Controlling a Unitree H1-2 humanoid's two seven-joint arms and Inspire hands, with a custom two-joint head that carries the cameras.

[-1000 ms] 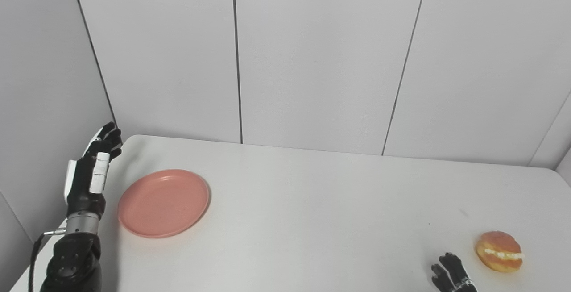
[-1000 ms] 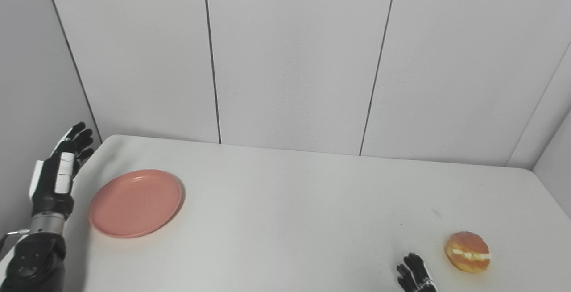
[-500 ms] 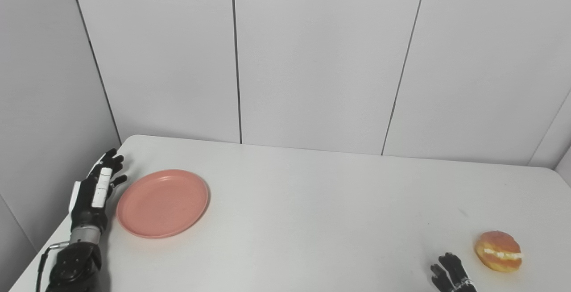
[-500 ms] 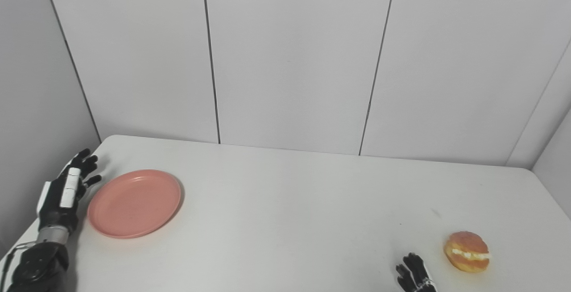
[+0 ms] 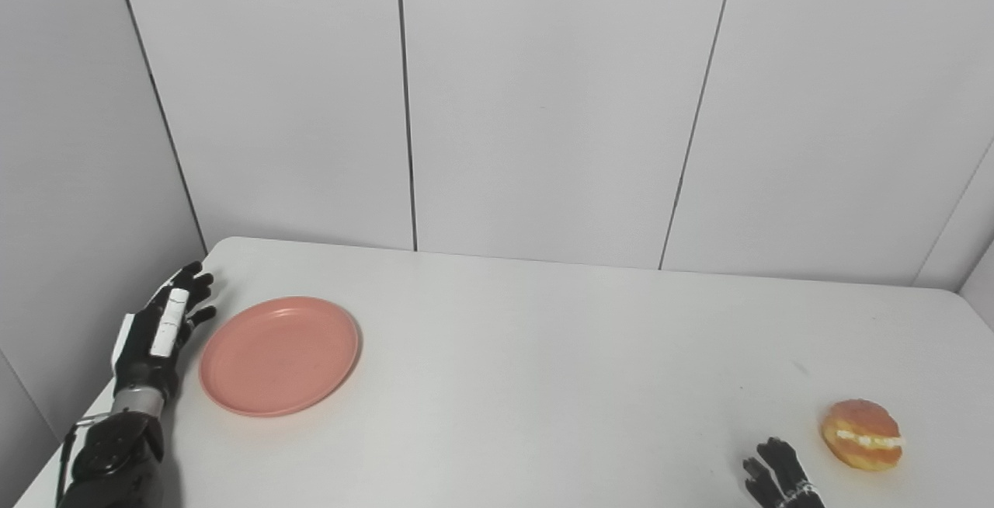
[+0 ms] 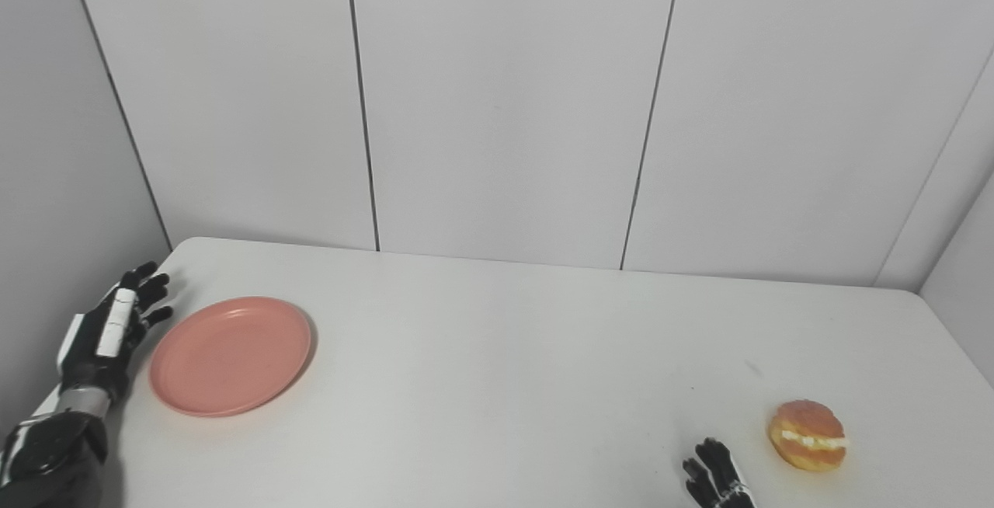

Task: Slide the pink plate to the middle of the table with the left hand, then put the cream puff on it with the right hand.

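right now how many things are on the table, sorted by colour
pink: 1, the pink plate
orange-brown: 1, the cream puff
total: 2 on the table

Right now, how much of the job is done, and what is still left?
Nothing is finished yet. The round pink plate lies near the table's left end, not the middle. The left hand is open just beside the plate's left rim, seemingly about to push. The golden cream puff sits on the white table, beside the open right hand.
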